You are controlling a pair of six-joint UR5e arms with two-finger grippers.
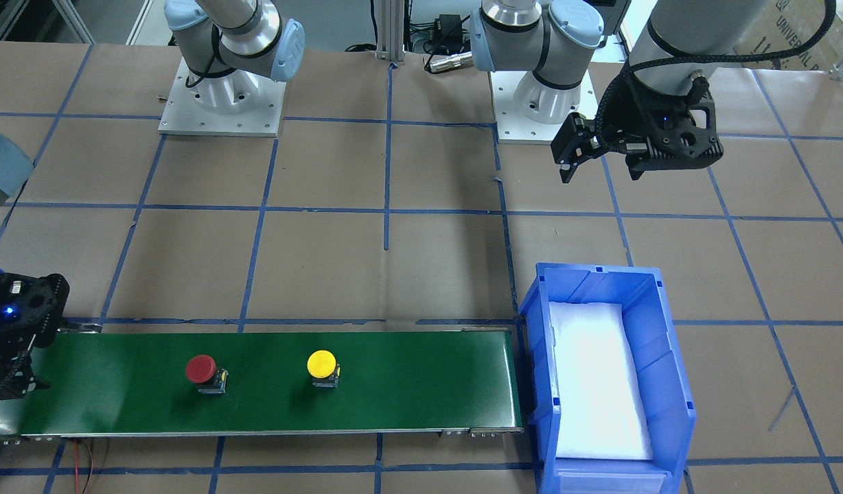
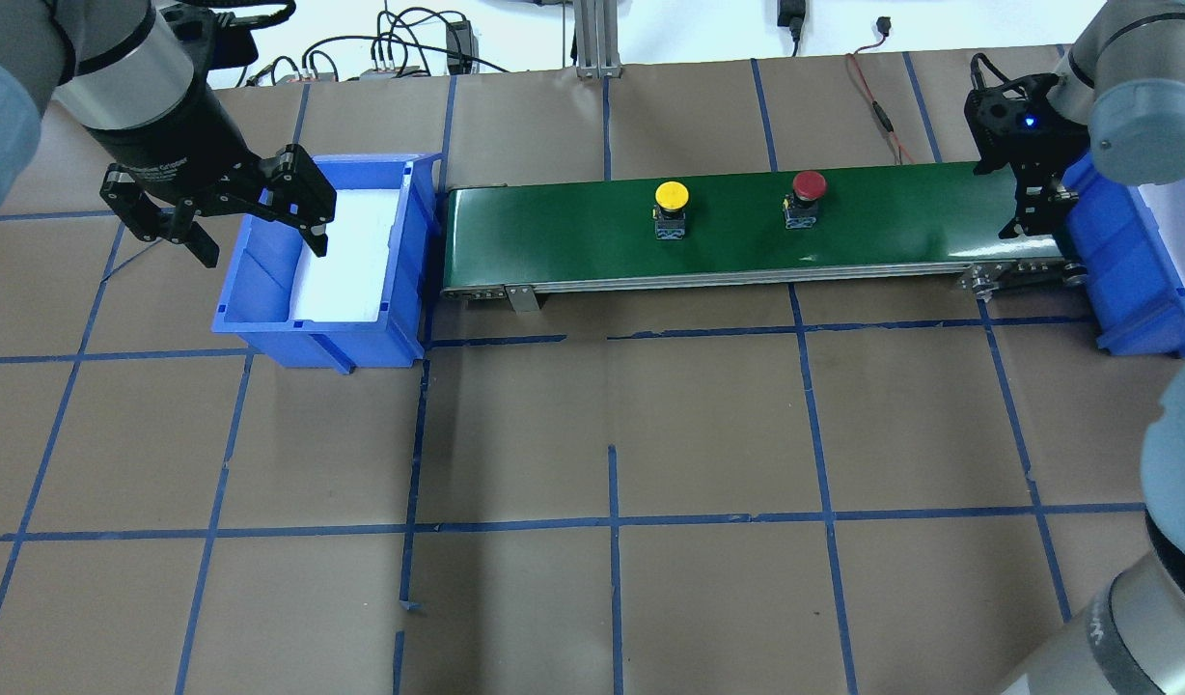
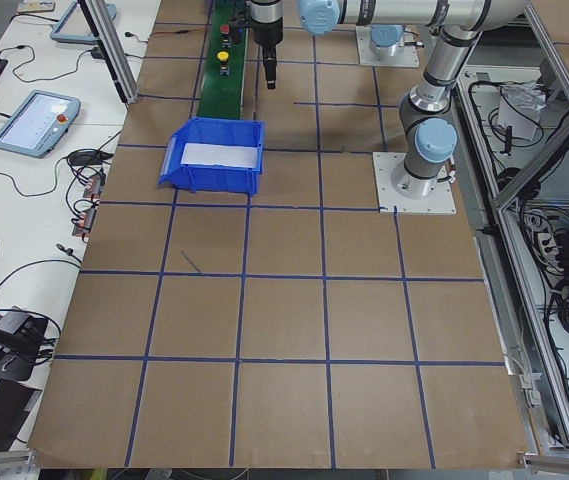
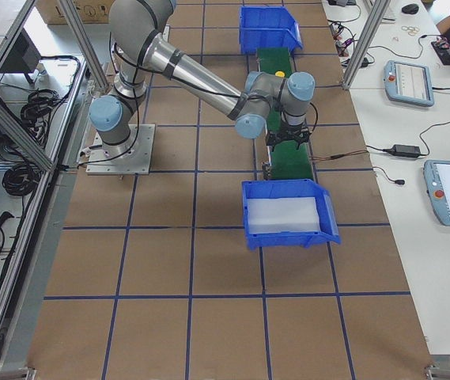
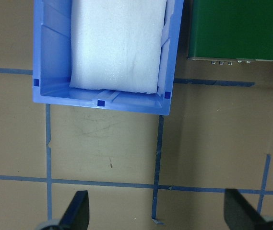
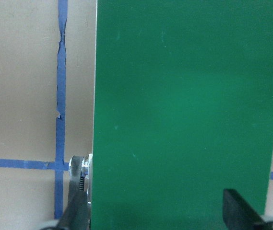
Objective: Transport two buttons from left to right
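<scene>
Green conveyor belt [image 2: 892,217] holds the red-capped push button [image 2: 809,184] and yellow-capped push button [image 2: 672,196], well apart from the open-fingered right gripper [image 2: 1032,227] at its end and the equally open left gripper [image 2: 264,253].

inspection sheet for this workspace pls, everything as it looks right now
surface: brown paper table, blue tape grid; green conveyor belt.
job's things: yellow button and red button upright on the belt, apart, red nearer the right bin; left bin holds only foam.
clutter: nothing seen.
grippers: left gripper open, empty, near the left bin; right gripper open, empty, over the belt's right end.
cables: red wire, black cables beyond the belt.
surroundings: teach pendants beside the table.
</scene>
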